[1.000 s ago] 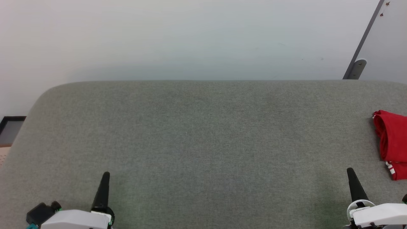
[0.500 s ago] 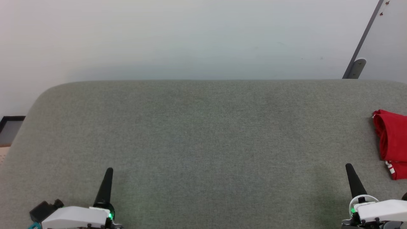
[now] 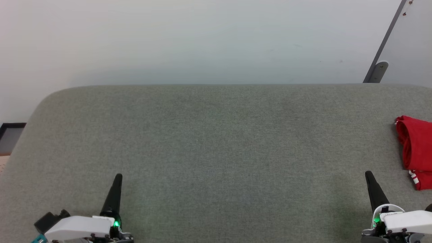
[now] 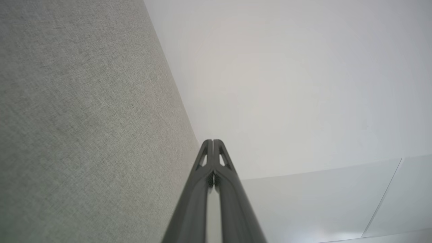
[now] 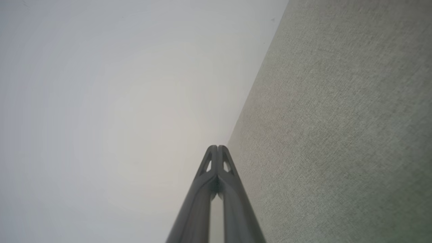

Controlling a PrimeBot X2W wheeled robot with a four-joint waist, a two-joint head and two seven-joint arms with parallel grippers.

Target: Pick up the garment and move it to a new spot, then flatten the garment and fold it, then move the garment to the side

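I have both arms low at the near edge of the grey padded table (image 3: 216, 141), fingers pointing away from me toward the pale wall (image 3: 202, 40). The left gripper (image 3: 117, 176) is clenched with nothing in it. In its wrist camera the two dark fingers (image 4: 197, 192) meet at the tips, with just a thin slit lower down. The right gripper (image 3: 368, 173) is the same: fingers (image 5: 236, 206) pressed together at the tips and holding nothing. A small green light glows at each wrist, left (image 3: 116, 223) and right (image 3: 374, 221).

The garment (image 3: 416, 145) lies on the table to the outer right of the right gripper and a little ahead of its tip. It is near that gripper but clearly apart from it, and well apart from the left gripper across the width of the table. It is a neatly folded red bundle, and a bit of white-striped trim (image 3: 414, 178) shows at the end nearest the right gripper. The edge of the head camera's picture cuts it off, so I cannot tell how far it reaches or read any lettering.

Between the two grippers and ahead of them I see plain grey fabric up to the rounded far edge. Beyond the right gripper, past the table's far edge, a grey slanted panel with a small bracket (image 3: 380, 69) leans against the wall. Out past the left gripper, off the table's side, sits a dark frame (image 3: 10, 135).
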